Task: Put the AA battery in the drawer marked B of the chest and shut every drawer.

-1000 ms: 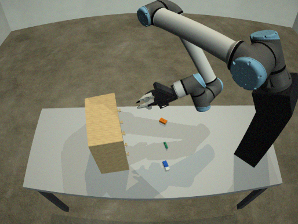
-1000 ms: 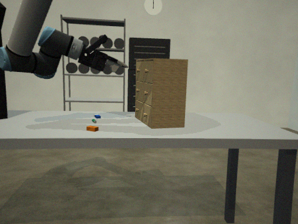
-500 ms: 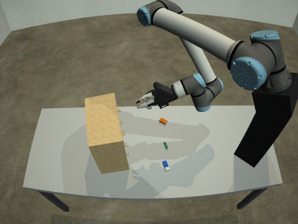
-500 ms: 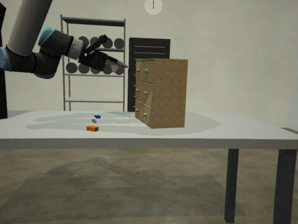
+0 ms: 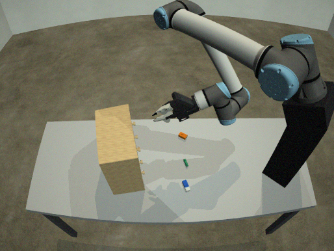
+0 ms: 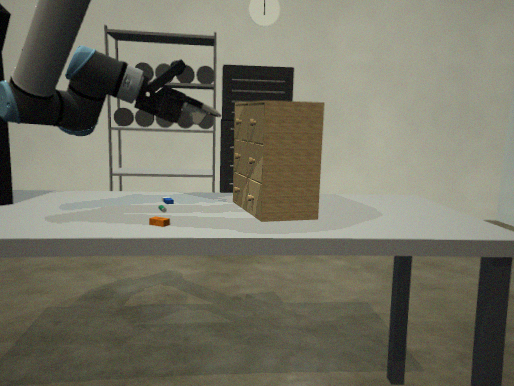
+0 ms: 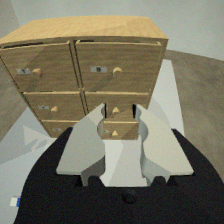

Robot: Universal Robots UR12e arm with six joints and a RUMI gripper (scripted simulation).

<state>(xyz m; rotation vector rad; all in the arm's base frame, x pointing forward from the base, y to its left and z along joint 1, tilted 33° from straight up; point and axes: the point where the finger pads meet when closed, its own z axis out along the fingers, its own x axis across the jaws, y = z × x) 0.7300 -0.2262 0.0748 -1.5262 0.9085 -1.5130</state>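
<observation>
The wooden chest (image 5: 114,140) (image 6: 290,160) (image 7: 85,27) stands upright on the table, all drawers shut. In the wrist view the drawer marked B (image 7: 135,65) is the upper right one, with a small knob (image 7: 116,71). My gripper (image 5: 155,117) (image 6: 212,114) (image 7: 119,104) hangs in the air facing the chest's front, a short way off, at the height of the top row. Its fingers are drawn in to a narrow gap with nothing between them. The green AA battery (image 5: 186,162) (image 6: 162,208) lies on the table well below and behind the gripper.
An orange block (image 5: 182,135) (image 6: 159,221) and a blue and white block (image 5: 186,184) (image 6: 168,200) lie near the battery on the white table (image 5: 244,195) (image 6: 400,225). The robot's black base stands at the table's right end.
</observation>
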